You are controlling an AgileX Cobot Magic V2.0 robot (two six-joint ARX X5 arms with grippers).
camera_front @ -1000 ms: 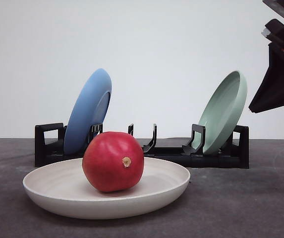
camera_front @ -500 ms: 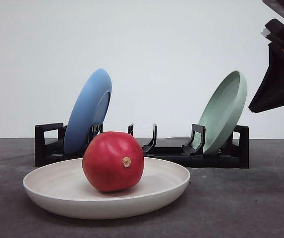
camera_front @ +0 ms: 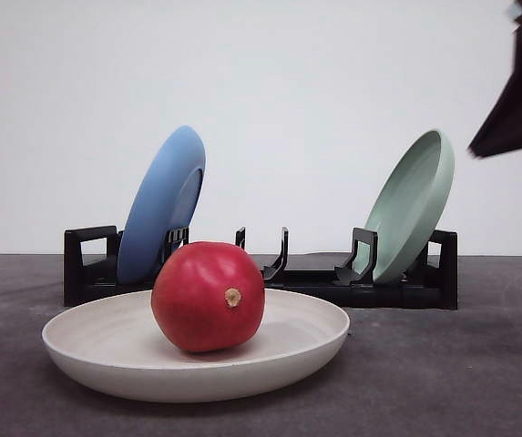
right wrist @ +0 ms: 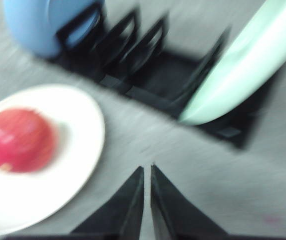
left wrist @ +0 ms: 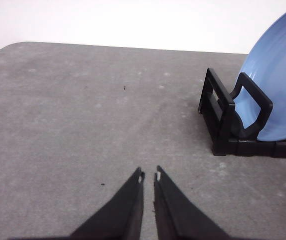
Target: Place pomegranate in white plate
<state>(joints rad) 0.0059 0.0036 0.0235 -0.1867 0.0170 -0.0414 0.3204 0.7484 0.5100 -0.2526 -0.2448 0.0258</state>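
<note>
- a black dish rack [camera_front: 270, 273] stands at the back of the grey table [camera_front: 461, 373], straight behind the white plate [camera_front: 115, 350], near it but apart.
- a blue plate [camera_front: 162, 202] leans in the rack's left end and a pale green plate [camera_front: 413, 205] leans in its right end; the slots between them hold nothing.
- nothing stands between the plate and the front edge of the table.
- the pomegranate [camera_front: 208, 296] sits inside the white plate, a little toward three o'clock of the plate's middle, touching its floor.
- the fruit is nearly round, so no long axis shows; its tan stem nub [camera_front: 232, 297] faces the front camera, turned slightly toward three o'clock.
- the right arm [camera_front: 520, 100] is a dark shape cut off at the front view's upper right corner, high above the table and well apart from the fruit.
- the right gripper [right wrist: 146, 172] has its fingers almost together with only a slit between them, holding nothing; that wrist picture is smeared.
- the left gripper [left wrist: 149, 176] hangs over bare table beside the rack's blue-plate end, fingers likewise nearly touching and empty.
- the rack partly hides the lower edges of both leaning plates.
</note>
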